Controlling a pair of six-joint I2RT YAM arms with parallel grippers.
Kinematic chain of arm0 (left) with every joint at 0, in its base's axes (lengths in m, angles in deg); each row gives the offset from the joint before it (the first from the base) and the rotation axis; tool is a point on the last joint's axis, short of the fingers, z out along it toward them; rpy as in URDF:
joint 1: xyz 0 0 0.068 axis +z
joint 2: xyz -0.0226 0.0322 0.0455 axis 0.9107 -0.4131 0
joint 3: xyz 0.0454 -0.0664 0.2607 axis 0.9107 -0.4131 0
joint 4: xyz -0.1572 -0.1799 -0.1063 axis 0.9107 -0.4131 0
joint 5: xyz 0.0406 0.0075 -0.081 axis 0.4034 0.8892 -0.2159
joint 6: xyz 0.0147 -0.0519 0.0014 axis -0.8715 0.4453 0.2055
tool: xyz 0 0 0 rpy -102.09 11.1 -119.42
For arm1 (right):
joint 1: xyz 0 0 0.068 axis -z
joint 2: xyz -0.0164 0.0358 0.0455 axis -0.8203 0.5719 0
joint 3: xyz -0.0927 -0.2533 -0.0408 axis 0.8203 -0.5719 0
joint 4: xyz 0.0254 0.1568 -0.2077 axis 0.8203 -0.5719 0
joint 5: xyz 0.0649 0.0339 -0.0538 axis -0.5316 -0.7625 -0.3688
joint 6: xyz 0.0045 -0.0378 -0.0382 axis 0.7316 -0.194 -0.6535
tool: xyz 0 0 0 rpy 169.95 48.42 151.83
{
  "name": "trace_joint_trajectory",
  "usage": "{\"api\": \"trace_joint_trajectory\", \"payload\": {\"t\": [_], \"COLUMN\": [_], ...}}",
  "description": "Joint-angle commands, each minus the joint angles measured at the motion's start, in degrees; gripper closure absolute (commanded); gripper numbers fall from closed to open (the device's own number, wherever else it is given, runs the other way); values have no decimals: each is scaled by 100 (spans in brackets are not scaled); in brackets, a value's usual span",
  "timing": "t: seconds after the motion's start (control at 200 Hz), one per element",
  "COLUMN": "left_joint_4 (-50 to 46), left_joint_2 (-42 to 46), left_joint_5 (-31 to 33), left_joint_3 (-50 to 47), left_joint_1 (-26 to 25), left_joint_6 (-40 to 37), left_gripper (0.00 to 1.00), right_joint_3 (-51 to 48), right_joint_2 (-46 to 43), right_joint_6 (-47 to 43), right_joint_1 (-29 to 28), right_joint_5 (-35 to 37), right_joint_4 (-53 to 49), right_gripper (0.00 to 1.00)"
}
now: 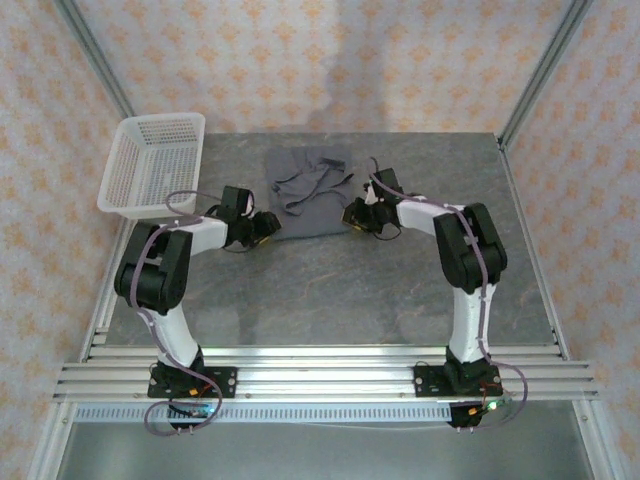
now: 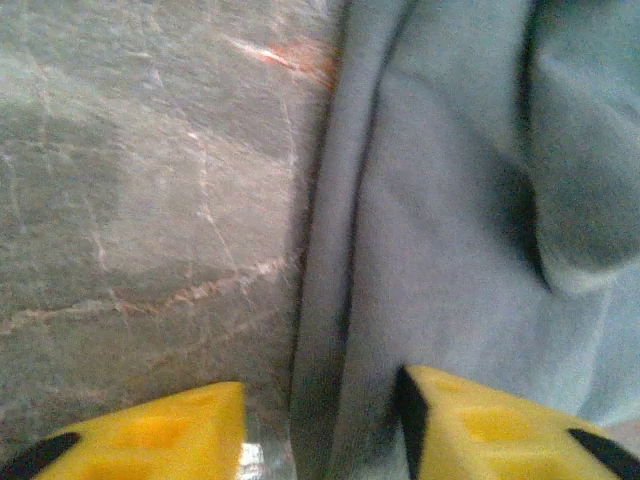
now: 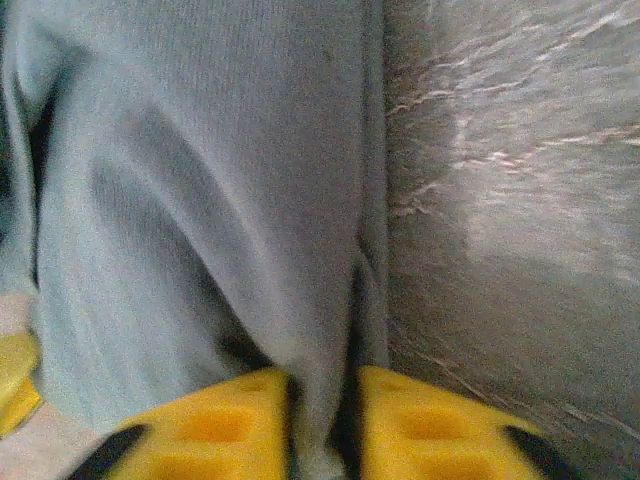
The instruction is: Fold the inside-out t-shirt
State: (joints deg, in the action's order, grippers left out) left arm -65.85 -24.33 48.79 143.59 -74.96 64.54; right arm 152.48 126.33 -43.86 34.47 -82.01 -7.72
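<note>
The dark slate-grey cloth t-shirt (image 1: 312, 200) lies far and central on the grey stone-patterned table (image 1: 340, 290); the white plastic mesh basket (image 1: 125, 190) sits left of it, at the far left corner; the left gripper (image 1: 268, 226) is at the shirt's near left corner, the right gripper (image 1: 352, 216) at its near right.

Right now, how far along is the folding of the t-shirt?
Done: the t-shirt's sides and sleeves are folded in over the body, with the sleeves rumpled on top. In hand: the right end effector pinches its near right edge; the left end effector straddles the left edge, jaws apart. Left: folding the rectangle over lengthwise and tidying it.
</note>
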Motion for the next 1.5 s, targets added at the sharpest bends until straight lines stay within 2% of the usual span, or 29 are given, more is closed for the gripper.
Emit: {"api": "trace_joint_trajectory", "payload": {"t": [0.0,0.125,0.225,0.41,0.53,0.626,0.676,0.731,0.771,0.836,0.906,1.011,1.121,1.276,1.351,1.431,1.491], "left_joint_4": [368,258,224,555,290,152,131,-37,-237,-803,-1355,-1671,-1703,-1057,-842,-885,-759], "left_joint_2": [-241,-357,-240,763,1692,2315,2660,3053,3384,4027,4634,4778,4194,3419,3047,2647,2329], "left_joint_5": [-179,-102,-204,-597,-350,4,150,310,409,609,853,926,771,844,910,1314,1177], "left_joint_3": [383,330,63,-1469,-2389,-2987,-3257,-3420,-3463,-3348,-3050,-2518,-2055,-1764,-1578,-1399,-1228], "left_joint_1": [-104,-109,-109,-172,-674,-1202,-1417,-1580,-1652,-1706,-1731,-1731,-1735,-1741,-1744,-1736,-1735], "left_joint_6": [55,46,-46,42,115,536,770,956,1035,1025,916,800,764,718,691,793,815], "left_gripper": [72,100,100,100,100,100,86,68,59,50,47,47,47,49,50,54,56], "right_joint_3": [243,49,-260,-1706,-2901,-3653,-3951,-4139,-4174,-4069,-3846,-3390,-2689,-1986,-1628,-1454,-1390], "right_joint_2": [42,-153,-458,-1530,-2569,-3369,-3807,-4304,-4675,-5248,-5589,-5217,-4091,-2840,-2375,-2071,-1953], "right_joint_6": [200,162,70,127,120,267,376,470,545,568,566,539,423,381,353,433,507], "right_joint_1": [-48,-45,-45,-73,-175,-308,-407,-491,-493,-494,-480,-288,-155,-77,-73,-74,-79], "right_joint_5": [-79,8,132,83,284,390,425,459,516,746,1199,1588,1423,1317,1123,1047,943], "right_joint_4": [355,293,164,200,-96,-326,-405,-542,-706,-974,-1109,-874,-650,-155,-86,21,67], "right_gripper": [90,97,98,100,100,100,96,82,71,56,42,38,39,40,43,48,54]}}
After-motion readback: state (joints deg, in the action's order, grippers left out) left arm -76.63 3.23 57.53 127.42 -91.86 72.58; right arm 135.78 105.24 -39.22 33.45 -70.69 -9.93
